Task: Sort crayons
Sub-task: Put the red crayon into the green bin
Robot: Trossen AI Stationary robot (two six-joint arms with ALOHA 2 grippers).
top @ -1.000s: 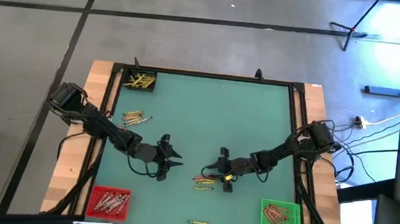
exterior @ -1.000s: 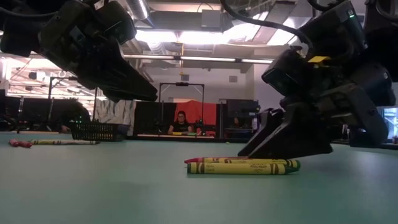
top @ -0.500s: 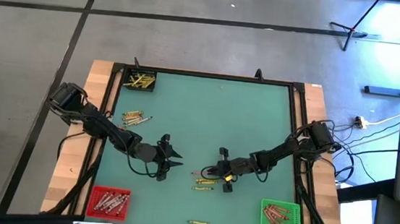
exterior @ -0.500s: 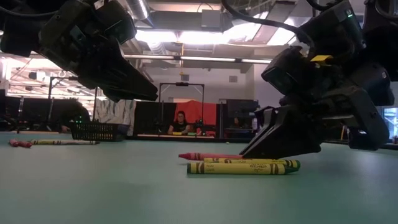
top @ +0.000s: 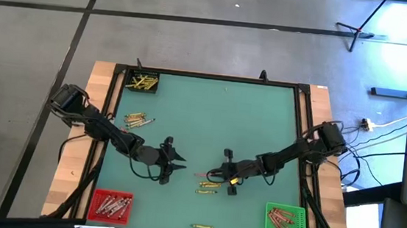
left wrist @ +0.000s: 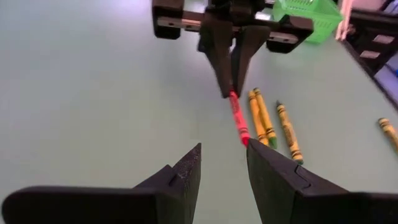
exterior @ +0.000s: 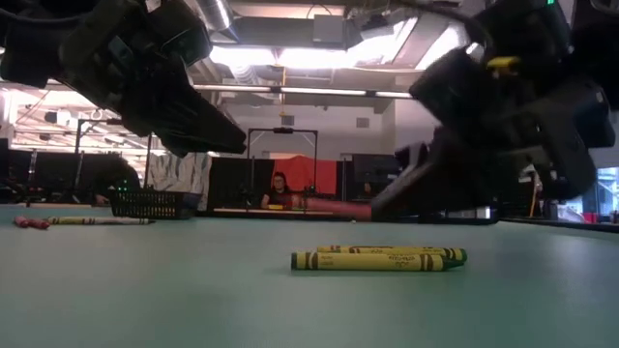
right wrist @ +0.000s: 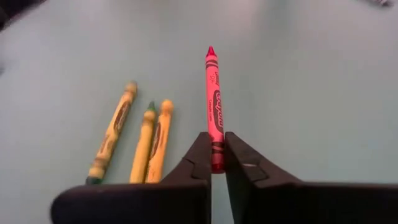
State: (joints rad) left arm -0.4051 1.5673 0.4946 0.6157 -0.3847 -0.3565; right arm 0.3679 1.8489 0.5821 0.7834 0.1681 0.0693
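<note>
My right gripper (right wrist: 217, 140) is shut on a red crayon (right wrist: 214, 93) near the table's middle; it shows again in the high view (top: 221, 177). The red crayon (exterior: 329, 205) is off the table. Three yellow and greenish crayons (right wrist: 140, 140) lie flat on the green mat next to it, also seen low across the table (exterior: 377, 259). My left gripper (left wrist: 224, 155) hovers open just to the left, facing the right gripper (left wrist: 231, 87), with nothing between its fingers. My right gripper pinches the red crayon's blunt end (right wrist: 216, 158) between its two fingertips (right wrist: 202, 149). The fingers slant down from the table's right side and lie along the crayon. The crayon sticks out ahead of them, nearly level, its tip toward the table's left, clear of the mat.
A black bin (top: 142, 82) with yellow crayons stands at the far left, a red bin (top: 110, 205) at the near left, a green bin (top: 284, 219) at the near right. Loose crayons (top: 136, 120) lie at the left; one (top: 202, 226) lies near the front edge.
My right gripper has risen a little with the red crayon. The crayon lay on the mat beside the yellow ones, slid slightly toward the table's left, and is now lifted clear. The yellow crayons have stayed where they were.
</note>
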